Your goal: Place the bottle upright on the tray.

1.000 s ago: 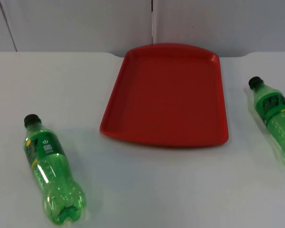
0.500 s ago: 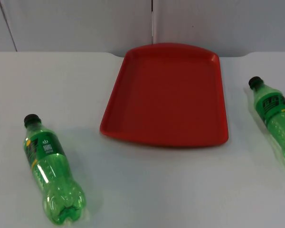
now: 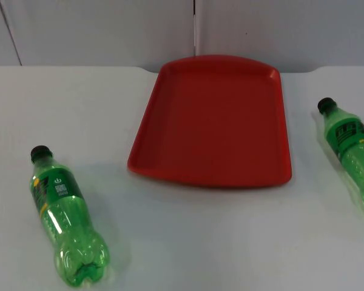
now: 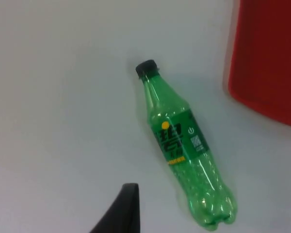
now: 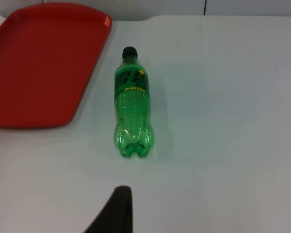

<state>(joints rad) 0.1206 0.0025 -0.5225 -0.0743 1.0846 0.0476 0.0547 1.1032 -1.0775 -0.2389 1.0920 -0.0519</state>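
left fingertip (image 4: 123, 209): black, matte, a slim wedge that tapers to a blunt squared end; plain surface, no markings or screws visible.
right fingertip (image 5: 115, 211): black, matte, the same tapering wedge with a rounded-off squared end; plain surface, no markings visible.
finish: both tips look like smooth dark plastic or rubber; which one cannot be told.
jaws: one finger of each is visible, so their shape as a pair cannot be told.
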